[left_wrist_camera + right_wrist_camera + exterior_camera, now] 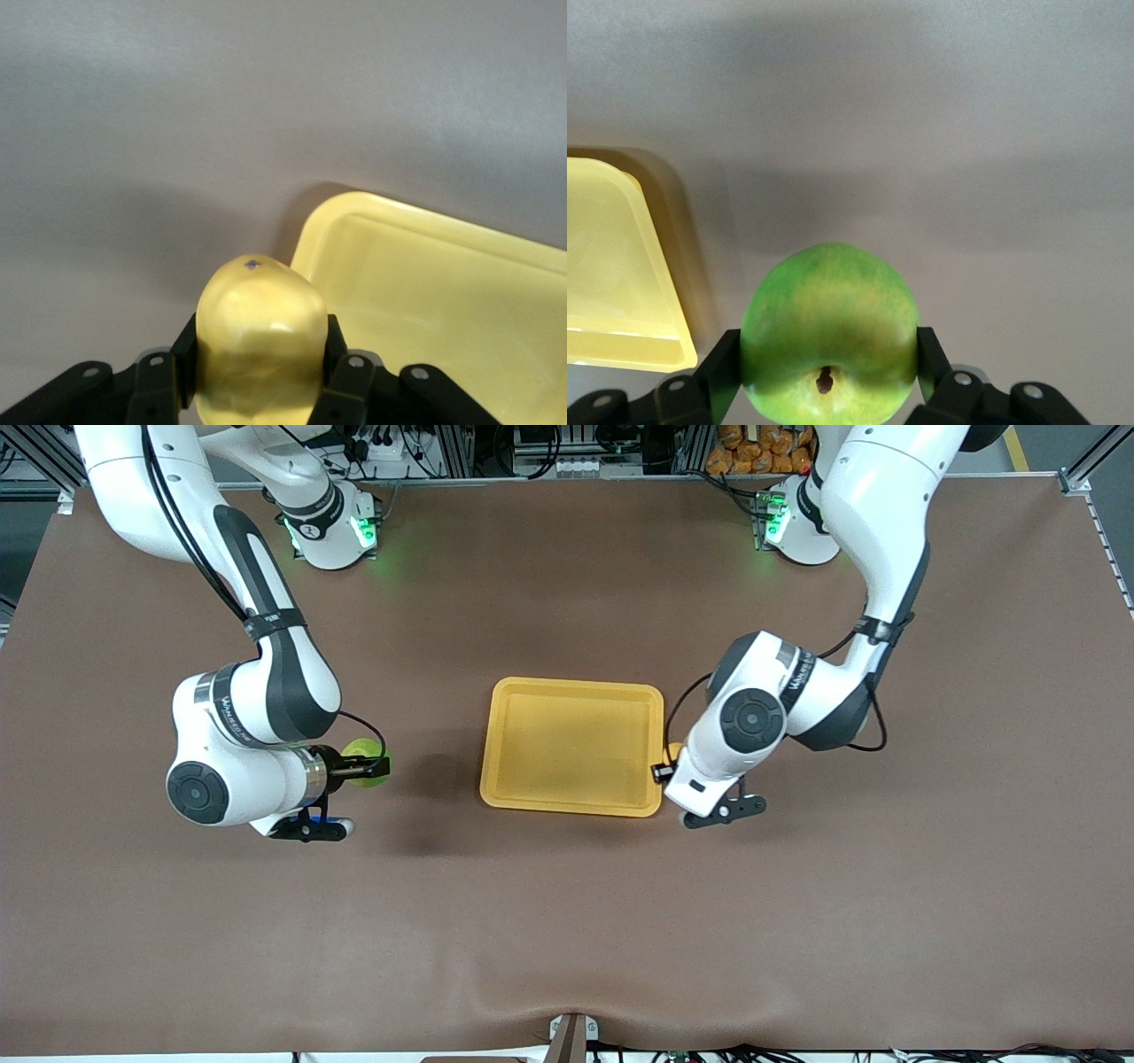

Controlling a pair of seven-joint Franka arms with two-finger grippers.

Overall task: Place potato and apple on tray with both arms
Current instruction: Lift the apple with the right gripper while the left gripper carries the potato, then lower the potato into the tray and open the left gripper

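Now tray between gripped apple (airborne), gripped potato

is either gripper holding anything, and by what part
Both. The left gripper is shut on the potato, fingers on its two sides, beside the tray. The right gripper is shut on the apple, clamped across its sides.

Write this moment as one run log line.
left gripper: holds potato beside tray | right gripper: holds apple above table | tray: empty
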